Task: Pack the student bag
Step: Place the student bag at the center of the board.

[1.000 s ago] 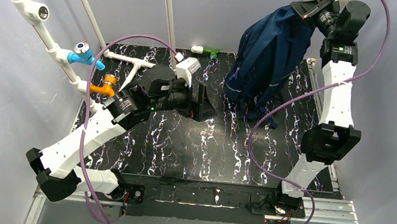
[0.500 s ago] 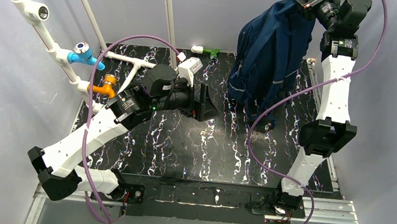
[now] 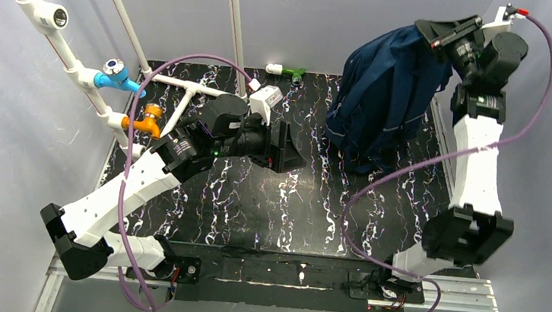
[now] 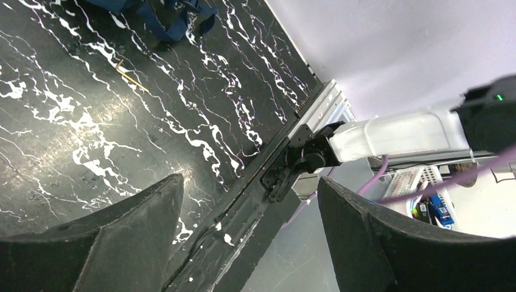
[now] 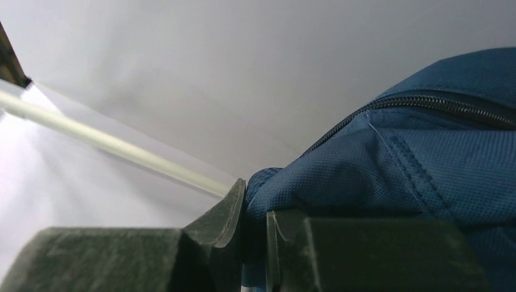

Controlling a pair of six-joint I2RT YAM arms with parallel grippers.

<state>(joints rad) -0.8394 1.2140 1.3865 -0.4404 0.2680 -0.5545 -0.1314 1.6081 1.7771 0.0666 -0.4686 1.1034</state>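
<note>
Top external view: the student bag (image 3: 385,98) hangs at the far right of the black marbled table (image 3: 253,200). It is held up by its top end in the right gripper (image 3: 435,35), which is raised high above the far right corner. The bag's lower end reaches down to the table surface. The left gripper (image 3: 289,146) hovers mid-table, just left of the bag and not touching it, with jaws apart and nothing between them. A green-and-white piece (image 3: 285,70) lies at the far edge. A blue fitting (image 3: 116,74) and an orange fitting (image 3: 146,121) sit on the white pipe frame at the left.

Left wrist view: the left gripper (image 4: 248,185) has its two fingers spread wide over bare table (image 4: 91,109). Navy straps (image 4: 176,15) lie on the surface at the top edge, with a thin stick (image 4: 131,76) near them.

Right wrist view: the right gripper (image 5: 255,210) has its jaws pinched on a fold of the student bag's (image 5: 426,164) navy fabric, just below a zip line (image 5: 426,103).
</note>
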